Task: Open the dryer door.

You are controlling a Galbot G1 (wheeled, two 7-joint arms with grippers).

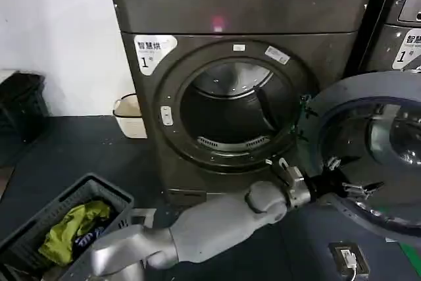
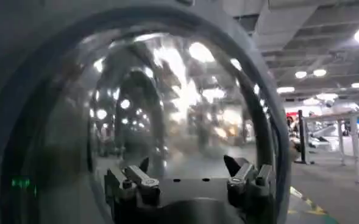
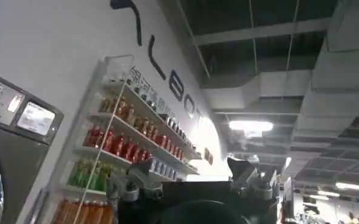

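Drum opening of the boxy dark grey-brown metallic dryer (image 1: 197, 11) is exposed at frame centre. The round dryer door (image 1: 342, 97), dark grey plastic inner side shown, is swung wide at right. The left end effector (image 1: 342, 185) is held against its lower rim, fingers spread, nothing gripped. The right end effector (image 3: 191, 182) is spread, raised towards a shelf of bottles (image 3: 115, 143).

A dark laundry basket (image 1: 66, 218) holding yellow-green clothing (image 1: 72, 228) sits on the dark floor (image 1: 79, 156). A cream bin (image 1: 129, 116) stands against the white wall (image 1: 59, 31). Wall shelves (image 3: 127, 143) carry rows of bottled drinks (image 3: 106, 139).
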